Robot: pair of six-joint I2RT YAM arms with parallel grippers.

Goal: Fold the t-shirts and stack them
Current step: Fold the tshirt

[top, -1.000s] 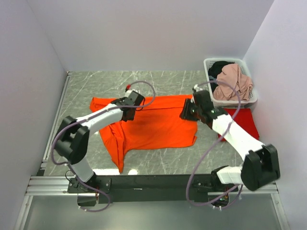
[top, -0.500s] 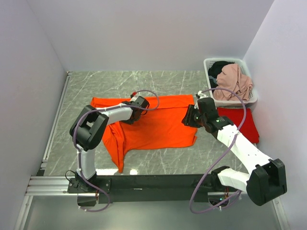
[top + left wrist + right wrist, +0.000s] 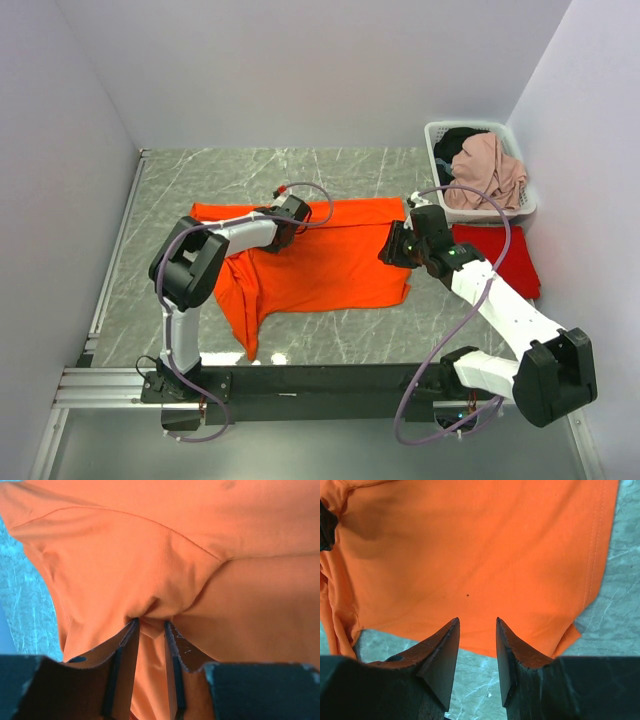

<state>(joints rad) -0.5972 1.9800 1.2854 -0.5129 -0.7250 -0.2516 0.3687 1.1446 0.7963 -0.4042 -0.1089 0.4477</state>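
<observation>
Within the last second the left claw (image 3: 150, 625) narrowed and pinched a ridge of the orange t-shirt (image 3: 330, 265) near its far edge. I judged that side gripped and ready for a fold. The right claw (image 3: 477, 622) hung released above the shirt's right edge, holding nothing. The shirt lay spread mid-bench (image 3: 200, 180), its left side rumpled. The red t-shirt (image 3: 505, 262) lay well to the right.

White basket (image 3: 487, 214) of crumpled clothes (image 3: 488, 166)

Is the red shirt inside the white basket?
No, the red t-shirt lies on the table just in front of the basket, not inside it.
</observation>
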